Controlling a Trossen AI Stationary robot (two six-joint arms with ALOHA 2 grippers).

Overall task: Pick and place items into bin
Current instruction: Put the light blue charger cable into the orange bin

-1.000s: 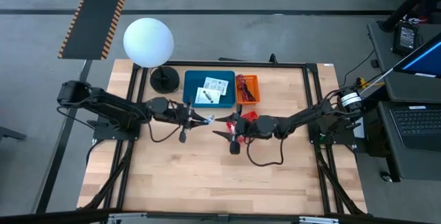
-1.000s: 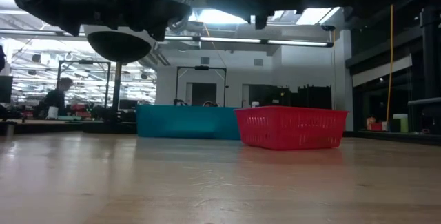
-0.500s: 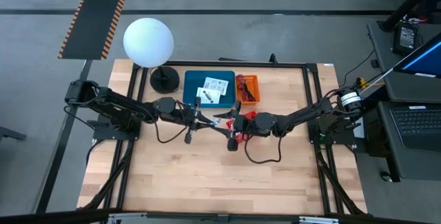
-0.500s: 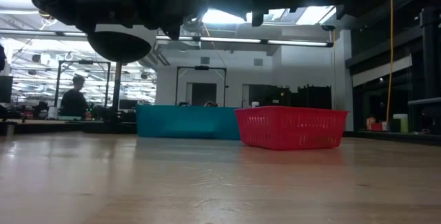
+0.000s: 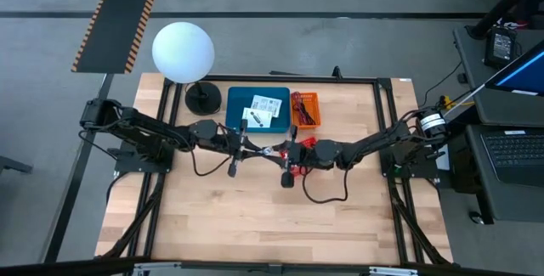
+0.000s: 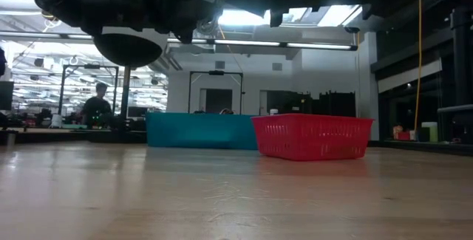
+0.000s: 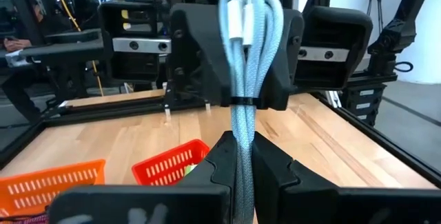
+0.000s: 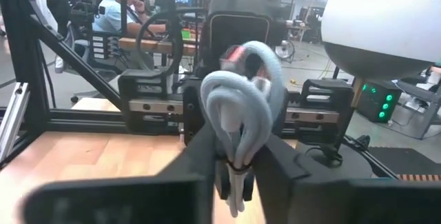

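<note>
A pale blue-grey cable (image 7: 241, 58), coiled into a bundle with a dark tie, hangs in the air between both grippers over the middle of the table (image 5: 269, 149). My left gripper (image 5: 257, 149) comes from the table's left and is shut on it. My right gripper (image 5: 279, 151) comes from the right, facing the left one, and is shut on the same bundle. Two white cards lie in the blue bin (image 5: 257, 109). Dark cables lie in the orange basket (image 5: 306, 110). My left gripper pinches the bundle's lower strands (image 7: 241, 156), below the tie, between its two fingers, coming level from the table's left. The bundle stands upright above the fingers, lifted clear. My right gripper pinches the bundle at the tie (image 8: 238, 165), level from the table's right; the loops (image 8: 238, 96) rise above its fingers.
The white globe lamp (image 5: 183, 51) stands on its black base (image 5: 202, 98) at the far left corner. A red basket (image 6: 310, 136) sits under my right arm, beside the blue bin (image 6: 199, 131). Bare wood lies toward the near edge. A person sits in the room beyond.
My left gripper has moved toward the table's right with the cable bundle until it met my right gripper over the table's middle. The right gripper's fingers, spread wide a second ago, now stand close about the bundle. Both have kept still for the last half second.
</note>
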